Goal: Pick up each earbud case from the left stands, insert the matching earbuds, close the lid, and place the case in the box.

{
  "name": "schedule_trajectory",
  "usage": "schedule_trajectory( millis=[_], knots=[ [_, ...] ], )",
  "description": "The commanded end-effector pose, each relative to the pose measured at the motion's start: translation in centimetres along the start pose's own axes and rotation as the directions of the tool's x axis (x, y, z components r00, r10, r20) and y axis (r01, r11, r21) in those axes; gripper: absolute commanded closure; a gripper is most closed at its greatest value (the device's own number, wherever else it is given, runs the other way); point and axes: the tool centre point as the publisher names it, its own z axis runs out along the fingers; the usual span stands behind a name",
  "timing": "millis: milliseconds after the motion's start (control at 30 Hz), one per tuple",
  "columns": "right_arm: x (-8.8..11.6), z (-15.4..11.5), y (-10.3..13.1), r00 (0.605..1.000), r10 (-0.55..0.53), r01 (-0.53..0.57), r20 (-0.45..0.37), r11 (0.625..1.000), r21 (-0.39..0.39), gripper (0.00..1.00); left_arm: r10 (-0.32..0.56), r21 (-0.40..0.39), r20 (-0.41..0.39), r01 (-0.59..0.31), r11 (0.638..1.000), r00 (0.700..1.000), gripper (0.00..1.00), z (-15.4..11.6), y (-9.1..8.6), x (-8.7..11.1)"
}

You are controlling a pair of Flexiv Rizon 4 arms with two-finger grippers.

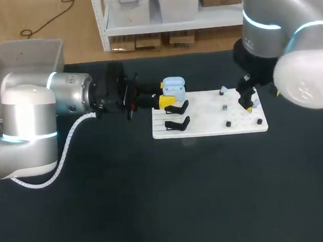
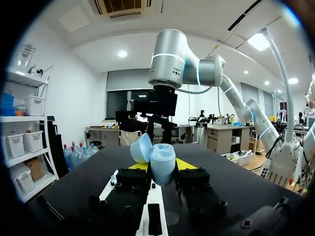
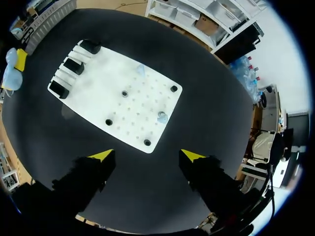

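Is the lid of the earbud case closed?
No, the earbud case held in the left gripper has its lid swung open.

The board [image 1: 208, 120] lies on the table [image 1: 156, 199], right of the middle. Stands [image 1: 177, 124] sit in a row along its left end. Pegs [image 1: 228, 124] and earbuds [image 3: 162, 117] are spread over its right part. The case [image 1: 173, 88] is up over the board's far left corner, gripped between the fingers of the left gripper [image 1: 168, 101], which comes in from the left. The right gripper [image 1: 248, 105] hangs over the board's right end, fingers apart. The box [image 1: 13, 59] stands at the far left, behind the left arm [image 1: 28, 119].
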Motion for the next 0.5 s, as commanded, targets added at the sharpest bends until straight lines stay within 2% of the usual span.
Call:
schedule_trajectory(
  millis=[33, 267, 433, 500],
  knots=[
    [-0.9, 1.0, -0.3, 0.999, -0.008, 0.008, -0.045, 1.000, -0.005, 0.25, 0.002, -0.001, 0.003, -0.002, 1.000, 1.000, 1.00, 0.0, 0.0, 0.1],
    [-1.6, 2.3, -0.8, 0.999, 0.000, 0.001, -0.051, 1.000, 0.007, 0.27, 0.002, -0.001, 0.003, -0.002, 1.000, 1.000, 1.00, 0.0, 0.0, 0.1],
    [-2.0, 3.1, -1.1, 0.998, 0.040, -0.039, -0.038, 0.998, 0.039, 0.40, 0.002, -0.001, 0.003, -0.002, 1.000, 1.000, 1.00, 0.0, 0.0, 0.1],
    [-2.1, 3.4, -1.1, 0.998, 0.055, -0.053, -0.033, 0.997, 0.051, 0.41, 0.002, -0.001, 0.003, -0.002, 1.000, 1.000, 1.00, 0.0, 0.0, 0.1]
  ],
)
